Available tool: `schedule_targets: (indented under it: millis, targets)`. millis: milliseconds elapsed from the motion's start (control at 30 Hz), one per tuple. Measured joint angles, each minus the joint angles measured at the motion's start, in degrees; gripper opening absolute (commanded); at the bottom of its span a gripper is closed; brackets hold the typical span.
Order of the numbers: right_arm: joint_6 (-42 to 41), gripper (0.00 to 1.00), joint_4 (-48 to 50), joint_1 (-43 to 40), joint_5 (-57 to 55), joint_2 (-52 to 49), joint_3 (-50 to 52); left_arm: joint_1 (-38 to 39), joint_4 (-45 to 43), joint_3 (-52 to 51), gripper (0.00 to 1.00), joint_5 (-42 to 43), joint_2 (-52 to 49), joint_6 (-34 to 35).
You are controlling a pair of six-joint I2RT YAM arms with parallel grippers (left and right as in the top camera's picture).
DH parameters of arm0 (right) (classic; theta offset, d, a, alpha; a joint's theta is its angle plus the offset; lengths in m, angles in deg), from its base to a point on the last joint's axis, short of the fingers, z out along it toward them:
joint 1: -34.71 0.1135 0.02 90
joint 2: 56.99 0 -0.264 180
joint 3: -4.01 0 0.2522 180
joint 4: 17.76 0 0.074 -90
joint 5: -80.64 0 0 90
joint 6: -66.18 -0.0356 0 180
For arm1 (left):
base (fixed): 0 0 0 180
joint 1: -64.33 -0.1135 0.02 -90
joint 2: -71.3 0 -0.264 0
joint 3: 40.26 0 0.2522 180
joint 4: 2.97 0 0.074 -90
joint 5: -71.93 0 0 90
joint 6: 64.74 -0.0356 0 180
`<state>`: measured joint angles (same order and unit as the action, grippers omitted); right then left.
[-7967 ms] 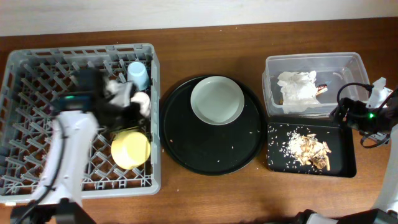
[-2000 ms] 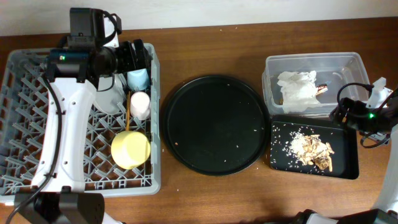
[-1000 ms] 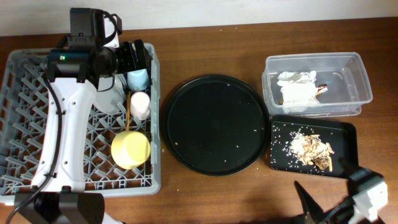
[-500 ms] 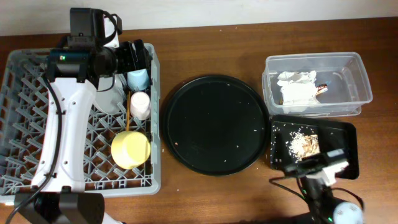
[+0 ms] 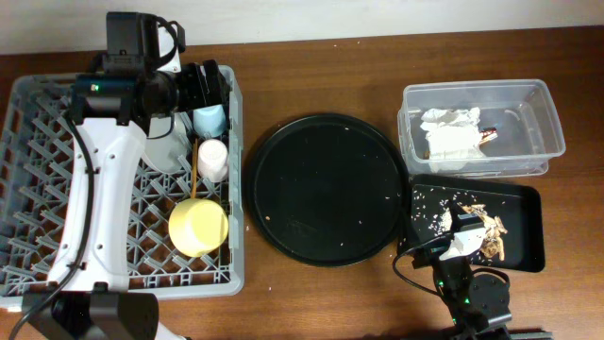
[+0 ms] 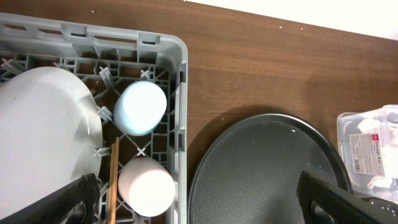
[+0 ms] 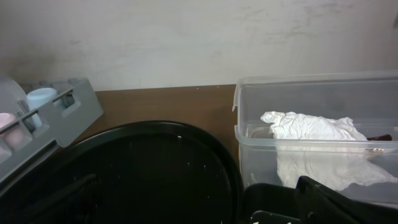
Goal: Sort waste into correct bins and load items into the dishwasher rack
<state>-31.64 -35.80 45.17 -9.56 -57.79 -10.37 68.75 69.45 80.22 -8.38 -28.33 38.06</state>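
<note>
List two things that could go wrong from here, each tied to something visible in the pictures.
1. The right arm overlaps the near corner of the shallow tray; a swing could nudge it and scatter the scraps.
2. The open left hand hangs near the blue cup and pink cup; dropping carelessly might tip one.

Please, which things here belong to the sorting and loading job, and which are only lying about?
Belong to the job:
dishwasher rack, plate, blue cup, pink cup, yellow bowl, chopsticks, clear tub, napkin, black rectangular tray, food scraps, round black tray.

Only lying about:
table.
</note>
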Motion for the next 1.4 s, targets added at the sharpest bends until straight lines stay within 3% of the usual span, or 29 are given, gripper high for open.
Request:
schedule_targets:
  millis: [733, 900, 1067, 1167, 1300, 1400]
  targets:
    - [0.0, 0.99, 0.0, 0.0, 0.0, 0.0, 0.0, 0.0, 0.3, 0.0, 0.99, 0.0, 0.0, 0.0]
    - [0.0, 0.99, 0.0, 0.0, 0.0, 0.0, 0.0, 0.0, 0.6, -0.2, 0.99, -1.0, 4.8, 0.0]
    - [0.0, 0.99, 0.0, 0.0, 0.0, 0.1, 0.0, 0.0, 1.0, -1.9, 0.99, -7.1, 24.9, 0.0]
    - [0.0, 0.99, 0.0, 0.0, 0.0, 0.1, 0.0, 0.0, 2.3, -8.6, 0.99, -9.4, 36.0, 0.0]
    - [0.0, 0.99, 0.0, 0.0, 0.0, 0.1, 0.0, 0.0, 2.6, -23.5, 0.99, -11.2, 49.5, 0.0]
    - [0.0, 0.99, 0.0, 0.0, 0.0, 0.2, 0.0, 0.0, 2.8, -41.3, 0.99, -11.7, 61.7, 0.0]
